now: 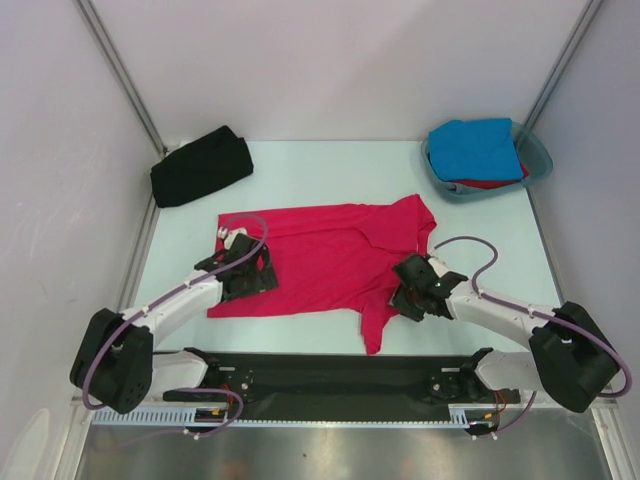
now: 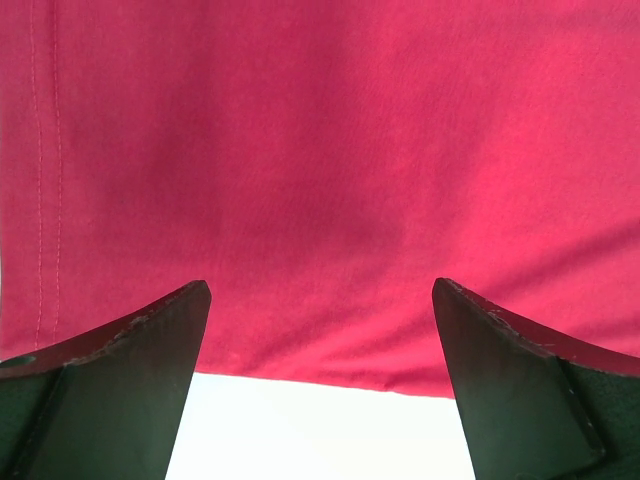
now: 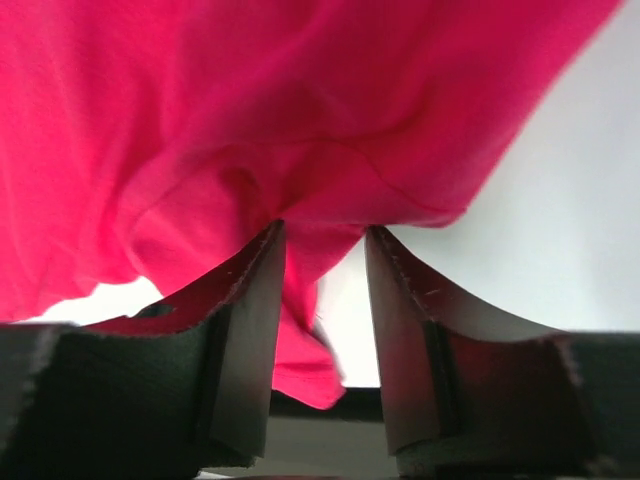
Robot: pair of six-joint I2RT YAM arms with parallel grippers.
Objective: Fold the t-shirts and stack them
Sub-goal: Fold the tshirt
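A crimson-pink t-shirt [image 1: 330,255] lies spread on the table, one sleeve trailing toward the front edge. My left gripper [image 1: 258,278] hovers open over its lower left hem [image 2: 320,150], jaws wide with nothing between them [image 2: 320,290]. My right gripper [image 1: 408,292] is at the shirt's right side. Its jaws stand partway closed [image 3: 322,232], with bunched pink cloth [image 3: 250,100] spanning the tips and wrinkles running to them. A black t-shirt [image 1: 200,165] lies folded at the back left. A bright blue t-shirt [image 1: 480,148] rests on a red one [image 1: 495,182] at the back right.
A translucent teal tub [image 1: 541,150] at the back right holds the blue and red shirts. White walls close in both sides and the back. The black base rail [image 1: 330,375] runs along the near edge.
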